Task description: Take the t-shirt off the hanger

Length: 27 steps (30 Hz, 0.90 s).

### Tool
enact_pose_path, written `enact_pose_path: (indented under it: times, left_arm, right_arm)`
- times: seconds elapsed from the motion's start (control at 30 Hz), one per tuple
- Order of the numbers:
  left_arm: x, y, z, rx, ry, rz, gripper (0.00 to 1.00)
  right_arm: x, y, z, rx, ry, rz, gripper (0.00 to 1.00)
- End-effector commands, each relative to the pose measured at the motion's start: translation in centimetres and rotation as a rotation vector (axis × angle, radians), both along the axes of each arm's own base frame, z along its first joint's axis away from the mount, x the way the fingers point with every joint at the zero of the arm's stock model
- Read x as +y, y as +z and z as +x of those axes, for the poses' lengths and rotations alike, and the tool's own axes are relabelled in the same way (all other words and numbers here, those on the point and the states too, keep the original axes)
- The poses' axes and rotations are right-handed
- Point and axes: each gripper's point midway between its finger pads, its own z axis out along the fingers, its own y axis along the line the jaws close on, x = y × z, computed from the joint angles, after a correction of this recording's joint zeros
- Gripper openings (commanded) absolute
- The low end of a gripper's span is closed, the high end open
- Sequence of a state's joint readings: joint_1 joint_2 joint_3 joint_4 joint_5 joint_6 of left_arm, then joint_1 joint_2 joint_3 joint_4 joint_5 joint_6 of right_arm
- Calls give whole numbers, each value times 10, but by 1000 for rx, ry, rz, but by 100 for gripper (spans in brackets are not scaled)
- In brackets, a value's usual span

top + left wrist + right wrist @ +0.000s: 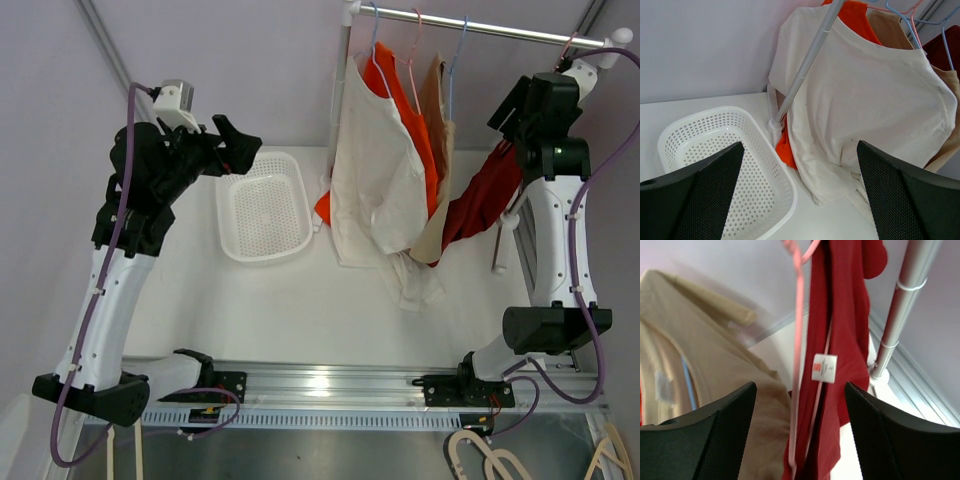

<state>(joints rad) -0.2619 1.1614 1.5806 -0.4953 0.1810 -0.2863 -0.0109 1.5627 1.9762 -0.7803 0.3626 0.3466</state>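
As it hangs, red t-shirt (850,315) points downward

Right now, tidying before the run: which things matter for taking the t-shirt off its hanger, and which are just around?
Job, likely: red t-shirt, pink hanger, right gripper.
Just around: white basket, cream t-shirt, orange t-shirt, tan shirt.

A white perforated basket (262,205) sits on the table (300,310) near the rack's upright pole (805,70).
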Motion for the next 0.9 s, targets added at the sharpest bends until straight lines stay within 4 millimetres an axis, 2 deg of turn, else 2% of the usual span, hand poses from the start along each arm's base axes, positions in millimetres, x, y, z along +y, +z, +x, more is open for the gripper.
enact_pose_path:
  times: [0.0, 0.13, 0.17, 0.23, 0.27, 0.47, 0.6, 0.63, 0.67, 0.73, 0.77, 0.87]
  left_arm:
    - [7, 42, -5, -135, 28, 17, 99]
    - [7, 44, -6, -144, 28, 15, 99]
    - [6, 43, -7, -144, 22, 14, 100]
    - [5, 43, -8, -145, 20, 12, 99]
    - [5, 42, -8, -143, 19, 12, 99]
    - [2, 40, -9, -145, 10, 11, 99]
    - [0, 38, -9, -141, 2, 13, 99]
    - [0, 39, -10, -144, 1, 13, 99]
    - [0, 39, -11, -144, -1, 12, 100]
    - [-1, 40, -11, -148, -2, 13, 99]
    - [-1, 38, -10, -145, -4, 14, 100]
    - [-2, 36, -10, -143, -6, 16, 99]
  right_arm:
    - [-10, 25, 8, -77, -41, -20, 75]
    - [-11, 31, 8, -94, -47, -41, 73]
    - [-14, 32, 8, -96, -58, -47, 64]
    - [-14, 32, 8, -96, -55, -52, 53]
    - [-14, 32, 9, -95, -55, -56, 42]
    - [-15, 42, 5, -115, -64, -89, 45]
    - [-23, 50, 2, -122, -101, -125, 44]
    - [-25, 50, 2, -121, -108, -131, 42]
    - [-25, 52, 2, -126, -109, -137, 30]
    - [-27, 52, 3, -127, -116, -139, 21]
    - [-17, 53, 4, -130, -95, -140, 21]
    - [-15, 53, 7, -137, -89, -145, 21]
